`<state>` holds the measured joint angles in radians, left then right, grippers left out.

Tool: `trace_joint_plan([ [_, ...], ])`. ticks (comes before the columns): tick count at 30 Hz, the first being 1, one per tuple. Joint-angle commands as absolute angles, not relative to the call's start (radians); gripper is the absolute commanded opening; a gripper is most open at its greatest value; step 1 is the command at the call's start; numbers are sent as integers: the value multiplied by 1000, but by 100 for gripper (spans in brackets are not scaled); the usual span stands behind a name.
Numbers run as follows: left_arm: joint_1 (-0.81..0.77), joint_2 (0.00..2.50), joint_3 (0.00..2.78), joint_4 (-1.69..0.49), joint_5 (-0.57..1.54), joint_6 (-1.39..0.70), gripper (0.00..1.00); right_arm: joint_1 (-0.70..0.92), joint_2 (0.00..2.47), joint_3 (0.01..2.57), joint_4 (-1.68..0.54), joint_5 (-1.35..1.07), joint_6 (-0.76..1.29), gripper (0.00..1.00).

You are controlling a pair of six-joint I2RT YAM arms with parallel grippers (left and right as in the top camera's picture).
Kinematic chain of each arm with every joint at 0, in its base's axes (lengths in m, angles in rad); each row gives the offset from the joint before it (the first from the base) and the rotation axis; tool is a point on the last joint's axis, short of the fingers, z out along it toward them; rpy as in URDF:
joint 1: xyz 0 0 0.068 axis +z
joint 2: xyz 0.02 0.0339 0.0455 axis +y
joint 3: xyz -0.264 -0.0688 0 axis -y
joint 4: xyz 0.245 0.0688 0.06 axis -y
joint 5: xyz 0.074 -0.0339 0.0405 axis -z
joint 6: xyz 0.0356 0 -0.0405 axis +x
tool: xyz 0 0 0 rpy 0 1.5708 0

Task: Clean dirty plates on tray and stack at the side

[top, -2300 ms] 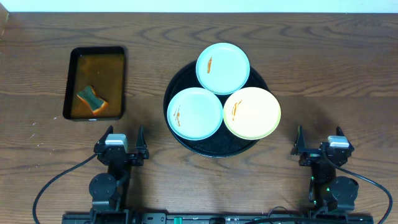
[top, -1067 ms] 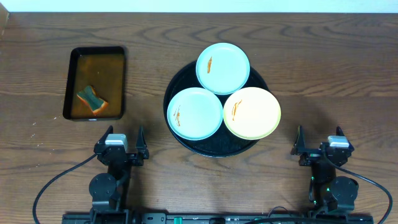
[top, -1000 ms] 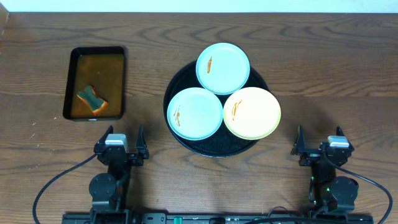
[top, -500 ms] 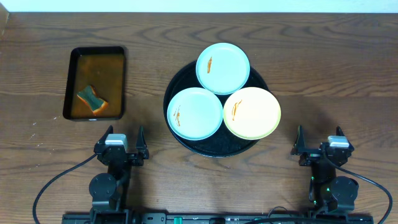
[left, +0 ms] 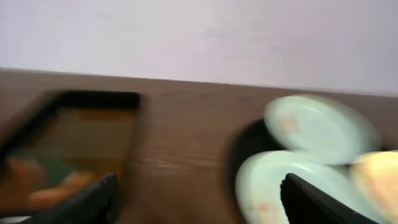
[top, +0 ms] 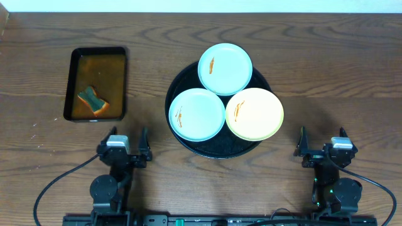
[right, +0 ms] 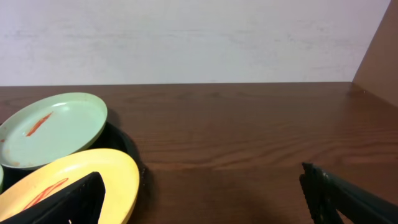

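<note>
The large round black tray point(top: 215, 148) sits at the middle of the wooden table point(top: 352, 75), and all three plates lie on it, crowded edge to edge. A pale blue-green plate point(top: 225, 68) is at the far side and pokes past the tray's far rim. A second blue-green plate point(top: 196, 113) is at the near left. The pale yellow plate point(top: 254, 113) is at the near right, its edge reaching past the rim on that side. Each plate carries an orange streak. Well apart to the left lies a small rectangular black tray point(top: 68, 85) filled with brown liquid, with a sponge point(top: 92, 98) lying in it. The left gripper point(top: 128, 135) is starting to move at the near edge of the table, in front of that small tray, its fingers spread wide and grasping nothing. The right gripper point(top: 322, 138) rests at the near right, beyond the yellow plate, its fingers likewise released and empty. The left wrist view is blurred.
</note>
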<state>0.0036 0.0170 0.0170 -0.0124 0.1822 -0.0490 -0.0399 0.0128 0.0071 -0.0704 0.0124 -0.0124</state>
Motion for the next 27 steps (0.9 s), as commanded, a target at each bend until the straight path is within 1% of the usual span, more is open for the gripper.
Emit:
trace_joint_plan([
  [1, 0, 18, 5, -36, 651, -432, 83, -25, 14, 6, -74, 18, -23, 99],
  [2, 0, 18, 5, -20, 704, -525, 83, -25, 13, 6, -74, 18, -23, 99],
  [4, 1, 18, 5, 9, 719, -679, 83, -25, 14, 6, -74, 18, -23, 99],
  [6, 1, 18, 5, 56, 716, -770, 83, -25, 14, 6, -74, 18, -23, 99],
  [7, 1, 18, 5, 113, 716, -780, 83, -25, 14, 6, -74, 18, -23, 99],
  [11, 2, 18, 30, 475, 724, -761, 83, -25, 14, 6, -74, 18, -23, 99],
  [12, 1, 18, 53, 515, 723, -735, 83, -25, 14, 6, -74, 18, -23, 99],
  [14, 2, 22, 121, 485, 720, -654, 83, -25, 14, 6, -74, 18, -23, 99],
  [17, 6, 65, 287, 194, 648, -467, 83, -25, 14, 6, -74, 18, -23, 99],
  [18, 12, 105, 379, 23, 567, -376, 83, -25, 14, 6, -74, 18, -23, 99],
  [19, 15, 137, 437, -74, 514, -319, 83, -25, 13, 6, -74, 18, -23, 99],
  [20, 21, 200, 533, -227, 409, -243, 83, -25, 13, 6, -74, 18, -23, 99],
  [23, 28, 409, 788, -564, 112, -193, 83, -25, 14, 6, -74, 18, -23, 99],
  [25, 28, 543, 925, -713, 35, -170, 83, -25, 14, 6, -74, 19, -23, 99],
  [27, 28, 670, 1049, -835, 36, -161, 83, -25, 14, 6, -74, 18, -23, 99],
])
